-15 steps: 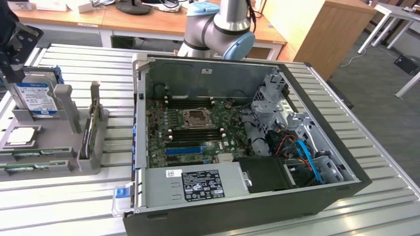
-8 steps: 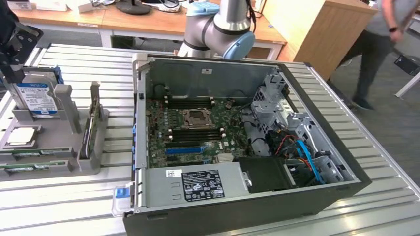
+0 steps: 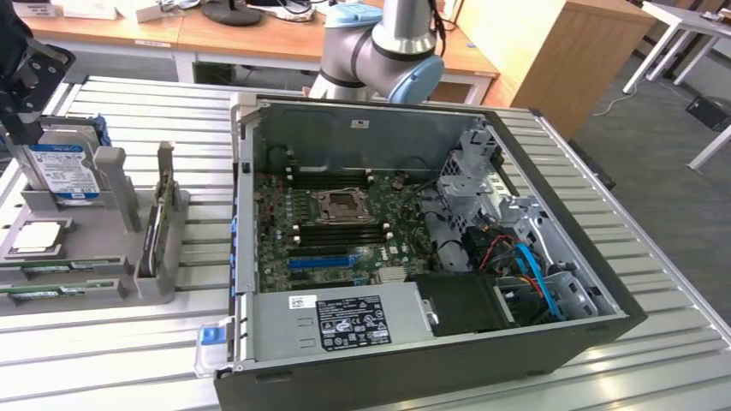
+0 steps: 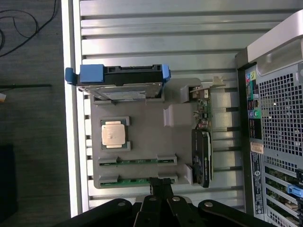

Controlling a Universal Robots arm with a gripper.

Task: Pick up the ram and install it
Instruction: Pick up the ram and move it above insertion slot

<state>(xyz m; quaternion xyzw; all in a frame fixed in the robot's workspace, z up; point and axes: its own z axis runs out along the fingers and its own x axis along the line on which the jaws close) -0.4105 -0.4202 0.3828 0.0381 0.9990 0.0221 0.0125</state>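
Two ram sticks, thin green boards, lie side by side in slots of the grey holder (image 3: 68,257) at the exterior view's left: one ram stick (image 3: 57,271) (image 4: 137,161) and a second (image 3: 46,289) (image 4: 128,180). My gripper (image 3: 23,111) (image 4: 158,187) hangs above the holder with its fingers pressed together, shut on nothing. In the wrist view its black fingertips sit over the end of the nearer ram stick; whether they touch it I cannot tell. The open computer case (image 3: 571,282) shows the motherboard (image 3: 331,223) with dark memory slots (image 3: 337,229) beside the processor socket (image 3: 342,205).
The holder also carries a blue-labelled hard drive (image 3: 63,171) (image 4: 118,80), a square silver processor (image 3: 40,238) (image 4: 113,133) and an upright graphics card (image 3: 160,214) (image 4: 202,142). Inside the case sit a power supply (image 3: 342,321) and a drive cage (image 3: 474,175). The slatted metal table (image 3: 115,360) carries everything.
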